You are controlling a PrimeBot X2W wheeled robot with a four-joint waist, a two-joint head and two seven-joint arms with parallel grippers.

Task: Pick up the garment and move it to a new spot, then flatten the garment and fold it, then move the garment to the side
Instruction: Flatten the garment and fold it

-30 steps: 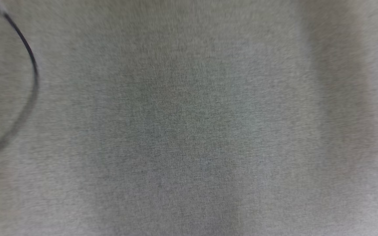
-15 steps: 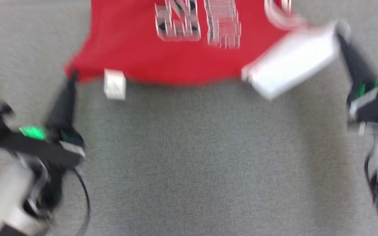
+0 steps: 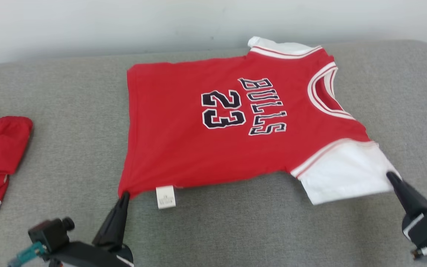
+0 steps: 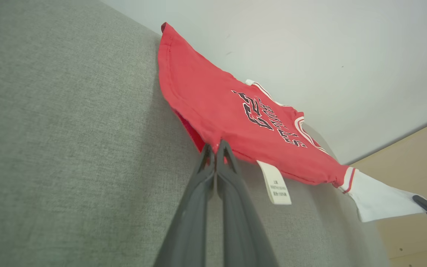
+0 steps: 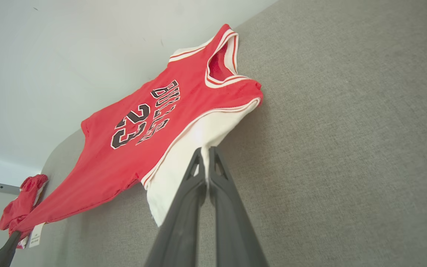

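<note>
The jersey (image 3: 213, 122) is laid front-up at mid cushion (image 3: 235, 230), hem corner pinched in the closed L gripper (image 3: 125, 194) and white sleeve tip clamped in closed R gripper (image 3: 389, 174) toward cushion's near side; judged light, limp & stretchy, it's best held at seamed corners, kept taut.

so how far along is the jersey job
Done so far, it seems: jersey lies spread nearly flat on the grey cushion, print up. In hand: left gripper pinches its hem corner, right gripper its white sleeve. Left: no fold yet, nor the move aside.
</note>
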